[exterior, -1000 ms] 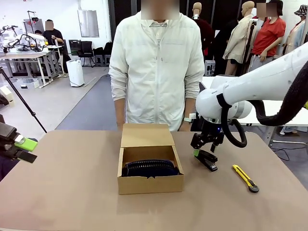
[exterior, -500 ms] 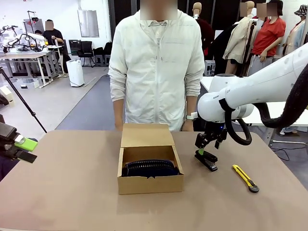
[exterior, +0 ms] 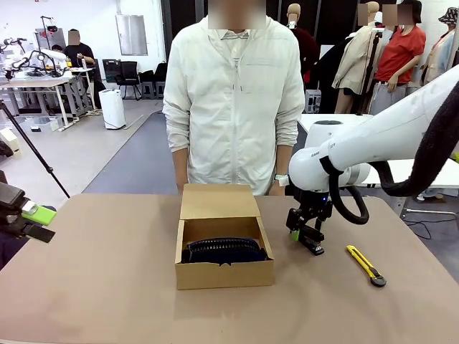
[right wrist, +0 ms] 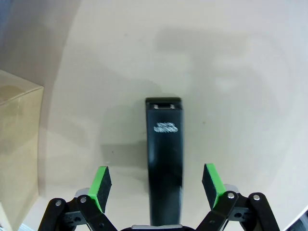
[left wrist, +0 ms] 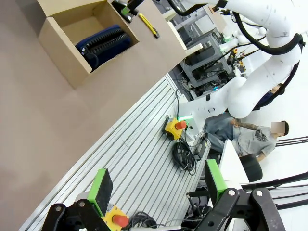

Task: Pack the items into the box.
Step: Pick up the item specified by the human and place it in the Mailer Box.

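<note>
The brown cardboard box (exterior: 224,274) stands open mid-table, its flap lid raised toward the person. The dark navy pouch (exterior: 224,250) lies inside, also seen in the left wrist view as the pouch (left wrist: 103,41) in the box (left wrist: 67,45). To the box's right the small black stapler (exterior: 311,242) rests on the table. My right gripper (exterior: 302,231) is low over it, open, its green fingers (right wrist: 101,183) straddling the stapler (right wrist: 165,154) without touching. My left gripper (exterior: 32,217) hovers open at the table's left edge, holding nothing.
A yellow-and-black utility knife (exterior: 366,264) lies right of the stapler. The person stands at the far side behind the box, hands down. The box's side wall (right wrist: 17,144) is left of the right gripper. The rail frame (left wrist: 144,159) runs under the left gripper (left wrist: 157,183).
My right gripper first rose slightly, then came down and a little leftward onto the stapler's near end. The stapler, box and left arm have not moved.
</note>
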